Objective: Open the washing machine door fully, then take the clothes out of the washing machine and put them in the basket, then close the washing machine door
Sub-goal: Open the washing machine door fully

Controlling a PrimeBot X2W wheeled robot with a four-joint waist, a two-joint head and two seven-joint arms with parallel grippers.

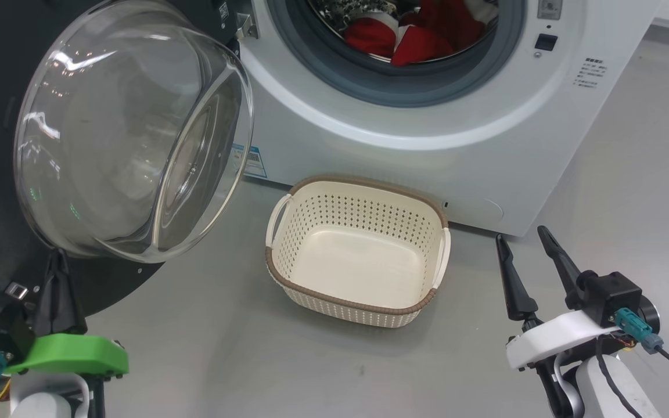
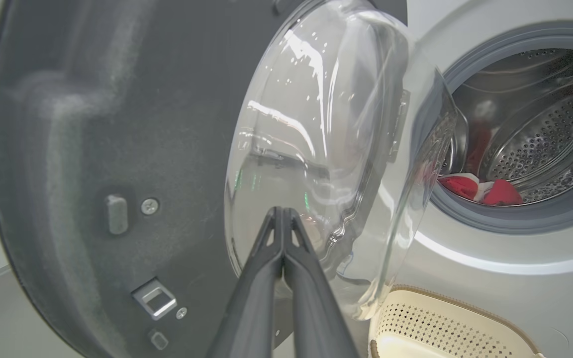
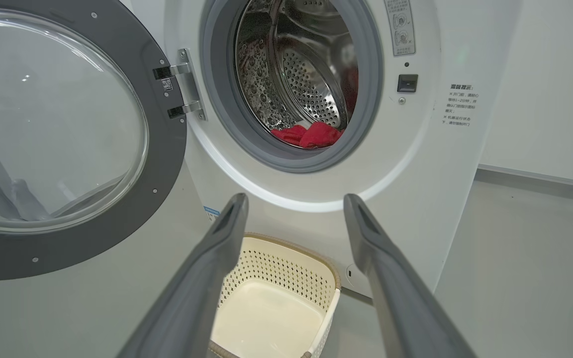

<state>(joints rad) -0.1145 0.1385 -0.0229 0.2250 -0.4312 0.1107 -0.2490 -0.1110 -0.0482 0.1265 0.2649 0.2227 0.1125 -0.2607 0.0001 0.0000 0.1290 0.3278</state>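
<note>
Head view: the washing machine door (image 1: 128, 133) stands wide open at the left, its glass bowl facing the camera. The left gripper (image 1: 57, 258) points up at the bowl's lower edge with its fingers pressed together on nothing; whether they touch the door cannot be told. The right gripper (image 1: 521, 234) hangs low at the right, fingers spread and empty. The basket (image 1: 363, 183) sits empty on the floor just before the washing machine (image 1: 427, 157), and the clothes (image 1: 421, 32) lie in the drum. Left wrist view: the joined fingertips sit close against the door's inner side, beside the glass. Right wrist view: the parted fingers frame the basket below and the drum mouth above, where the red clothes rest at the front lip. The door-opening step appears about finished. The next move calls for a reach into the drum, closing on a garment.
</note>
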